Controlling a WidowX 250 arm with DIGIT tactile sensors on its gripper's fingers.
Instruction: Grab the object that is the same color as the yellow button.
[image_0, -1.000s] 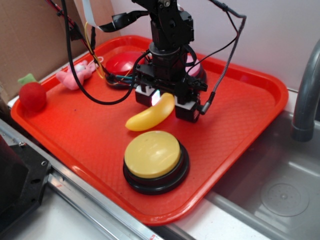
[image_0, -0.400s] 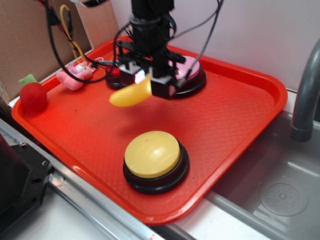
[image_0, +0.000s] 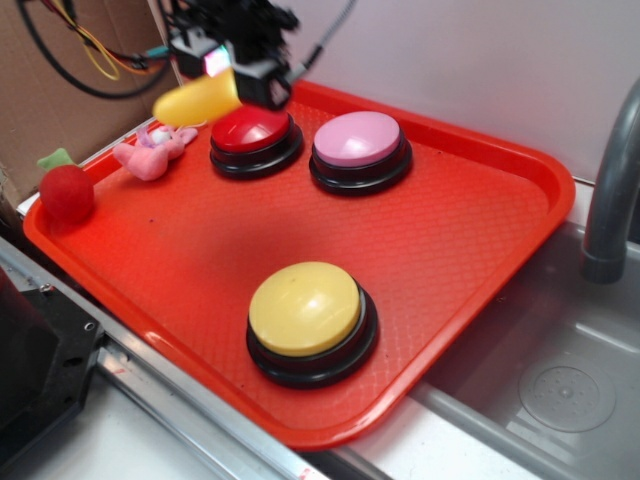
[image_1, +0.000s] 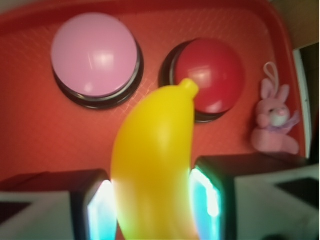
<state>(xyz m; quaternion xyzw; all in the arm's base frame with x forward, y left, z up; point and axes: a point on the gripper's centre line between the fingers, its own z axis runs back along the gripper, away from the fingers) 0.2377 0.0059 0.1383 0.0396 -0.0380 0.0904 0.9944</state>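
Yellow banana (image_1: 152, 165) clamped between fingers (image_0: 258, 85), held above orange tray (image_0: 470, 250); tray holds yellow button (image_0: 304, 308), red button (image_0: 252, 130), pink button (image_0: 358, 138).

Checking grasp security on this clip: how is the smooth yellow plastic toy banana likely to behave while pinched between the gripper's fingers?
The smooth yellow plastic toy banana looks glossy and rounded, so it may be slippery and could pivot in the gripper. It keeps its curve while lifted, so probably stiff. Most of it juts beyond the fingers, yet it stays up, suggesting it is light.
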